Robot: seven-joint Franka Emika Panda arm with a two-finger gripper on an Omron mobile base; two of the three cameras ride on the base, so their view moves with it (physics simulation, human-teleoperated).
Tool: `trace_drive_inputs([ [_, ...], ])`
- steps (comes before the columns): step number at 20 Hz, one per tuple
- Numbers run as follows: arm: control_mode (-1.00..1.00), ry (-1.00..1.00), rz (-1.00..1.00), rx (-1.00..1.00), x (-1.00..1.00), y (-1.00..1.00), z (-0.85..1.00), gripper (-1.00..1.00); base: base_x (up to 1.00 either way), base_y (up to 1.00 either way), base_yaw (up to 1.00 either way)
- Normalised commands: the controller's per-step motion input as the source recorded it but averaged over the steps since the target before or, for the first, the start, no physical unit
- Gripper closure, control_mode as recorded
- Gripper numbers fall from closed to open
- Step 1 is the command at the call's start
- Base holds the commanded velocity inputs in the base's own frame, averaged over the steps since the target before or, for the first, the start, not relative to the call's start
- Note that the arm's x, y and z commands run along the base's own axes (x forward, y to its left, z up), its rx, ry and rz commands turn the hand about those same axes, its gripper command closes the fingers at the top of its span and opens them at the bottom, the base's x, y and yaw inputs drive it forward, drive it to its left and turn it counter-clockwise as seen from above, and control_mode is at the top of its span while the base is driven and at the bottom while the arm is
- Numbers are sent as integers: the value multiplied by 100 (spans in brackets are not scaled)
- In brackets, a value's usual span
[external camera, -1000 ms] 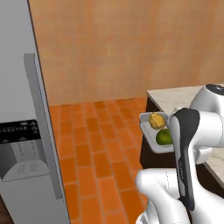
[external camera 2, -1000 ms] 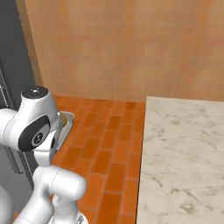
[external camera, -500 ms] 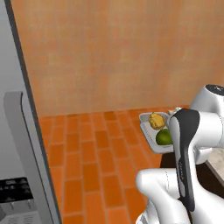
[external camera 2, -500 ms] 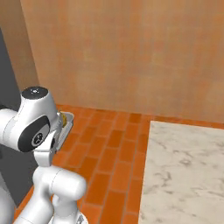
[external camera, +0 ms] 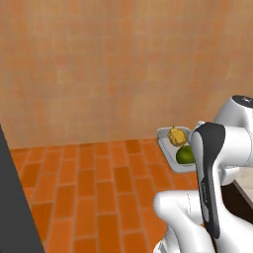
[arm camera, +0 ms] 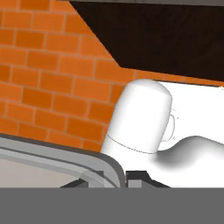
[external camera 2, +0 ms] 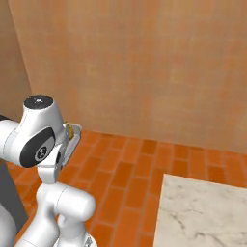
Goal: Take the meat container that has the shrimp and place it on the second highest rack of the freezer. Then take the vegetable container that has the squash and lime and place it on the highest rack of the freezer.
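Here the vegetable container rides in the air above the orange brick floor, just beside the arm's white elbow, with the bumpy yellow squash and the round green lime touching inside it (squash on the far side). The gripper is clenched on the container's grey rim, seen close in the hand view.
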Motion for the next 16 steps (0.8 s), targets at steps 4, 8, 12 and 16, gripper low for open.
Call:
trace_drive_inputs([
  [4,100,0,0,0,0,0,0,100,97,-13,13],
  [8,100,0,0,0,0,0,0,100,57,-26,72],
  [12,100,0,0,0,0,0,0,100,37,-16,88],
  [16,100,0,0,0,0,0,0,100,31,-19,88],
])
